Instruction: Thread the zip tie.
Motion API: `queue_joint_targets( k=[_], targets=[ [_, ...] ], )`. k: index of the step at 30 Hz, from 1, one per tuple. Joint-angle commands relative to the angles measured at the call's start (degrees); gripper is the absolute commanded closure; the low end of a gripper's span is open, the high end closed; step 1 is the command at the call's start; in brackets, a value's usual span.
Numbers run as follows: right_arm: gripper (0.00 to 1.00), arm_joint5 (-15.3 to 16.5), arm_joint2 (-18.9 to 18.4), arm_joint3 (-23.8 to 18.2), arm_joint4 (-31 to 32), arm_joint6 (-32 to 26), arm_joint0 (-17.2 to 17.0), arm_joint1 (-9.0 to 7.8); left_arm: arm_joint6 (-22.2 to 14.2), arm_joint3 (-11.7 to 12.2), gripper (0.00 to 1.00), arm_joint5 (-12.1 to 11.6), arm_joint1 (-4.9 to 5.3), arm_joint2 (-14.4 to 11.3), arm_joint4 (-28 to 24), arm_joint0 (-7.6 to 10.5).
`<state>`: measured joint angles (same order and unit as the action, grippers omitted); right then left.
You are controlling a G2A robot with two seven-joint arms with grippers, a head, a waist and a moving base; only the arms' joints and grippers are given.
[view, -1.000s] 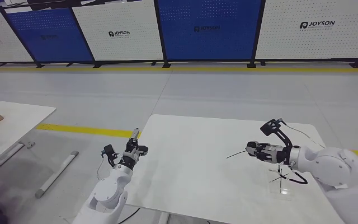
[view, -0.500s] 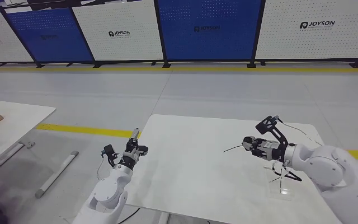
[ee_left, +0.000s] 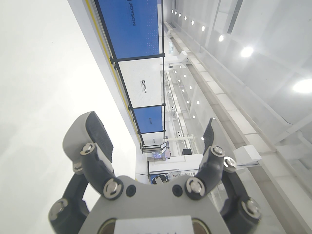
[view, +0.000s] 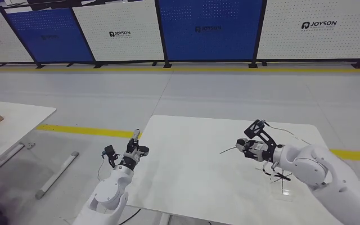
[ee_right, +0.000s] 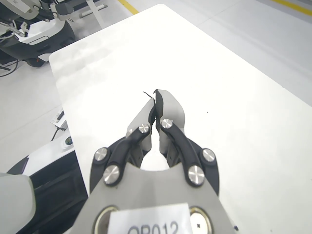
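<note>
The right gripper (view: 242, 148) hangs over the right half of the white rectangular table (view: 185, 169), between its middle and its right edge. Its two claw fingers are pressed together on a thin black plastic zip tie (view: 228, 150). In the right wrist view the fingers (ee_right: 168, 103) of this gripper (ee_right: 155, 96) meet at their tips, and only a short, slightly bent end of the zip tie (ee_right: 147, 94) sticks out past them above the bare tabletop (ee_right: 219, 86). From above, the free length of the tie runs out from the claw towards the table's left edge, raised off the surface; how high it sits cannot be told.

Nearer the camera than the right gripper, close to the table's near right corner, stands a small clear plastic block (view: 284, 187) with a few thin black strands (view: 279, 178) crossing over it. What the strands are cannot be made out.

The left gripper (view: 135, 147) sits at the table's left edge, about midway along it and well apart from the right one. In the left wrist view this gripper (ee_left: 156, 129) has its ribbed fingers (ee_left: 98, 132) spread wide with nothing between them, pointing along the table's edge towards a row of blue and white perforated panels (ee_left: 136, 25).
</note>
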<state>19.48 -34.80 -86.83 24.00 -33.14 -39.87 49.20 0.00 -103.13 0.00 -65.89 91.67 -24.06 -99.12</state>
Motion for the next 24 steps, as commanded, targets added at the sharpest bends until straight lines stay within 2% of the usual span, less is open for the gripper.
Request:
queue_joint_targets(
  k=[1, 9, 13, 18, 24],
  targets=[
    [1.00, 0.00, 0.01, 0.00, 0.00, 0.00, 0.00, 0.00, 0.00, 0.00, 0.00, 0.00, 0.00, 0.00, 0.00, 0.00],
    [1.00, 0.00, -0.21, -0.04, 0.10, 0.73, -0.39, 0.02, 0.00, 0.00, 0.00, 0.00, 0.00, 0.00, 0.00, 0.00],
    [1.00, 0.00, 0.00, -3.40, -0.21, 1.45, -0.61, -0.37, 0.00, 0.00, 0.00, 0.00, 0.00, 0.00, 0.00, 0.00],
    [1.00, 0.00, 3.89, -8.45, 4.43, 4.02, 0.27, -2.03, 0.00, 0.00, 0.00, 0.00, 0.00, 0.00, 0.00, 0.00],
    [1.00, 0.00, 9.18, -7.15, 1.50, 6.96, 4.49, -3.84, 0.00, 0.00, 0.00, 0.00, 0.00, 0.00, 0.00, 0.00]
  ],
)
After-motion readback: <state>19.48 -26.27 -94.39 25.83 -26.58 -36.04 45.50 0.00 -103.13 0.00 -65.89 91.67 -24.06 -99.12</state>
